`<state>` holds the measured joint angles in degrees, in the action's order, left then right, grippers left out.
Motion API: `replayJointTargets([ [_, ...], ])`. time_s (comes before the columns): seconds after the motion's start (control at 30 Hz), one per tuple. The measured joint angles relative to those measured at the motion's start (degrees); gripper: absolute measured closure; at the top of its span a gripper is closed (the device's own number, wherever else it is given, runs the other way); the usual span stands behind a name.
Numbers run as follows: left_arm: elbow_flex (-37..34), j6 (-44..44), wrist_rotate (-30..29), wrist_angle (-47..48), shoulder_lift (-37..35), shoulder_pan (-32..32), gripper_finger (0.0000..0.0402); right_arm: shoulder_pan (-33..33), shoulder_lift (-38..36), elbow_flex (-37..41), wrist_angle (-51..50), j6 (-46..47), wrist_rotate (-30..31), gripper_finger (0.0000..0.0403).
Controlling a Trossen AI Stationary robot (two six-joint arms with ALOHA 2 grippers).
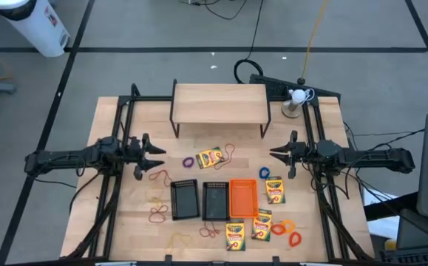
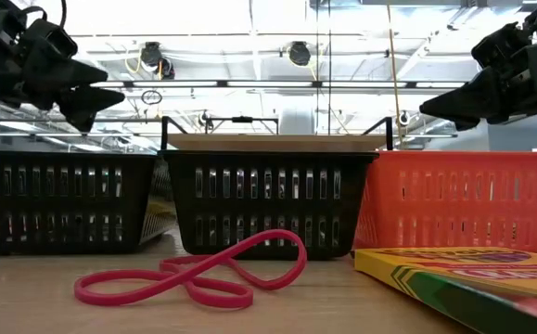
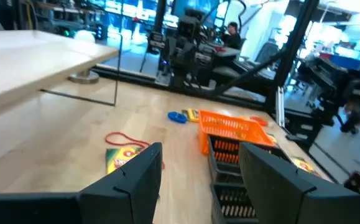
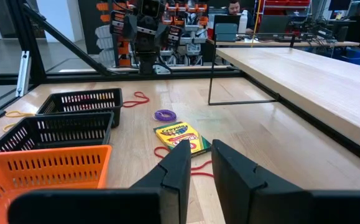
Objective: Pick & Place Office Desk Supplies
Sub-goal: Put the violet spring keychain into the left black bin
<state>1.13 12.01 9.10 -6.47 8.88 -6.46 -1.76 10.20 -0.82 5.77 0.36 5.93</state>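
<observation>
Nearest the table's front edge a looped red rubber band (image 2: 194,275) lies flat on the pale wooden tabletop (image 1: 125,222), with a yellow-and-green crayon box (image 1: 235,235) and a second crayon box (image 1: 262,224) just beside the trays; behind them stand three small mesh trays in a row, two black mesh trays (image 1: 185,199) (image 1: 215,201) and one orange mesh tray (image 1: 243,198), side by side; further back a third crayon box (image 1: 274,190) lies right of the orange tray, and a fourth crayon box (image 1: 209,157) lies beside a purple rubber band (image 1: 188,162) and a thin red band (image 1: 229,154). The left gripper (image 1: 154,155) hangs above the table's left side, fingers spread, holding nothing; the right gripper (image 1: 278,154) hangs at the right, fingers slightly parted, empty. At the back stands a light wooden shelf with black legs (image 1: 219,103); beyond it, a workshop with a seated person (image 4: 234,7).
</observation>
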Motion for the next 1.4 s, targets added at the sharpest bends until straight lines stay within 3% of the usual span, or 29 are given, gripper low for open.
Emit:
replayJointTargets([
  [0.3, 0.02, -6.48, -4.05, -8.56, 0.07, 0.0, 0.0188, -0.02, 0.02, 0.0, 3.57, 5.94, 1.51, 0.0344],
  [0.43, 0.02, -5.94, -8.82, -6.95, 0.1, 0.0, 0.0188, -0.02, 0.0, -0.01, 8.8, 9.49, 1.51, 0.0344],
  [0.63, 0.01, -6.93, -14.32, 2.57, 0.11, 0.0, 0.0195, -0.02, 0.2, 0.0, 14.73, 12.64, 1.48, 0.0344],
  [0.77, -0.02, -10.58, -14.51, 3.09, 0.11, 0.0, 0.0242, 0.0, 0.2, 0.0, 15.28, 12.51, -1.35, 0.0344],
  [1.03, -0.02, -14.74, -14.8, 4.62, 0.11, 0.0, 0.039, 0.0, 0.39, 0.0, 13.21, 12.48, -6.19, 0.0344],
  [1.23, 0.11, -14.9, -13.55, 5.98, 0.11, 0.0, 0.0386, 0.0, 0.39, 0.0, 5.02, 11.63, -5.97, 0.0344],
  [1.4, 0.13, -14.65, -7.52, 6.42, 0.11, 0.04, 0.0399, 0.0, 0.48, -0.02, 2.1, 10.92, -5.95, 0.0344],
])
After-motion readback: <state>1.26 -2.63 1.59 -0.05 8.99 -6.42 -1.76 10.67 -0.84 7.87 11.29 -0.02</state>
